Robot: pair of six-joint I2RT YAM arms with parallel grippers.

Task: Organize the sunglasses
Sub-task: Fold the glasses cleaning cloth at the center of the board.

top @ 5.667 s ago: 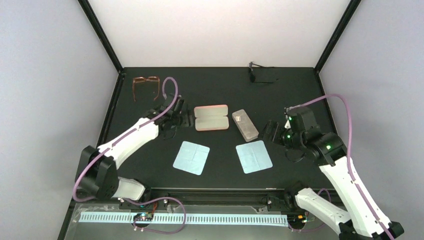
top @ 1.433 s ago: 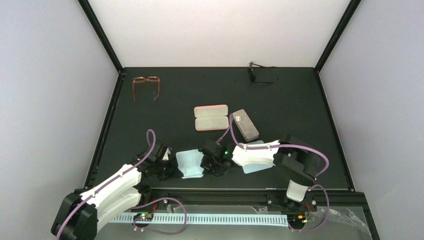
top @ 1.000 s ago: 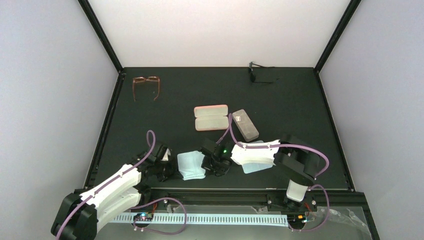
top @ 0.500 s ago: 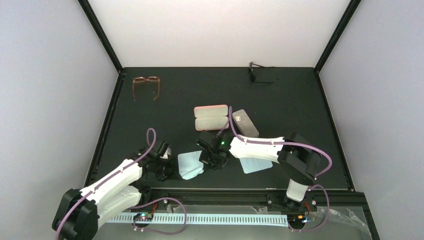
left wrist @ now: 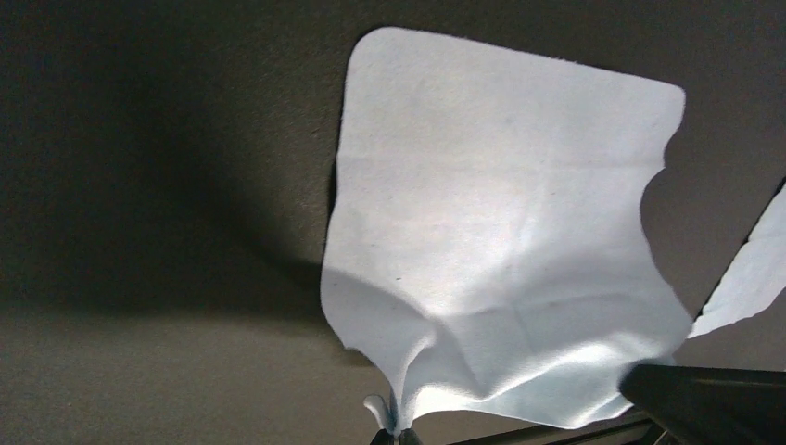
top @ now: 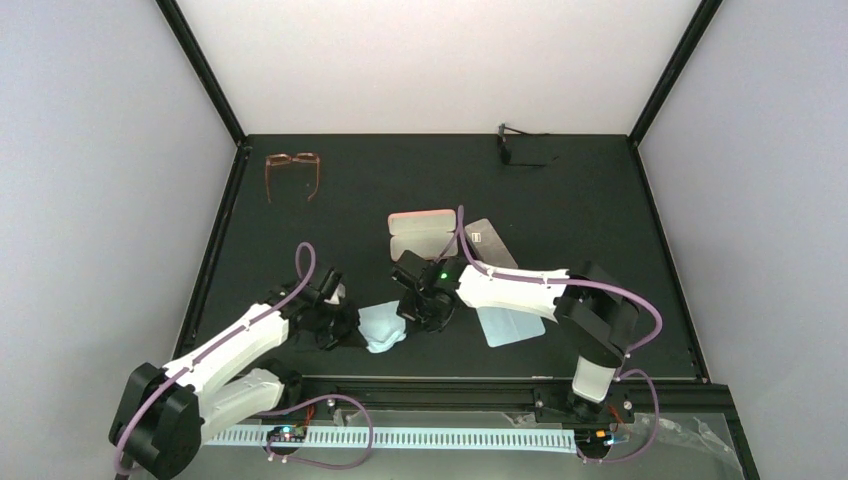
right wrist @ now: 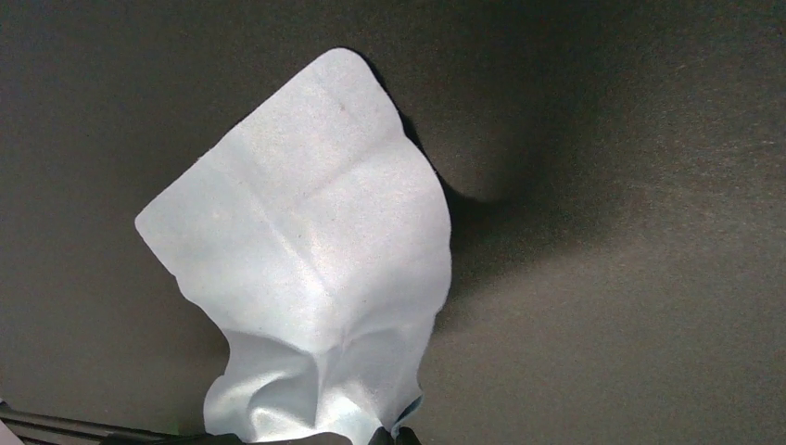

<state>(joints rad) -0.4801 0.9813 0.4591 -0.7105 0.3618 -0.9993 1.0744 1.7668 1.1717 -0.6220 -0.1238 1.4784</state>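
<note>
The sunglasses (top: 522, 147), thin and black, lie at the far back of the table, away from both arms. A light blue cloth (top: 383, 326) is held between my two grippers near the front. My left gripper (top: 350, 325) is shut on one corner of the cloth (left wrist: 500, 232), pinched at the bottom of the left wrist view (left wrist: 399, 434). My right gripper (top: 415, 310) is shut on another corner of the same cloth (right wrist: 306, 278), low in the right wrist view (right wrist: 394, 434). The far part of the cloth lies on the dark table.
An open pink case (top: 422, 232) and a grey case (top: 490, 238) lie behind the right arm. A second blue cloth (top: 510, 325) lies flat under that arm. Amber-framed glasses (top: 292, 170) sit at the back left. A black rail (top: 450, 385) runs along the near edge.
Both grippers have come down toward the near edge and closed on the cloth. Only the near edge of the cloth has lifted off the table and bunched up between them.
</note>
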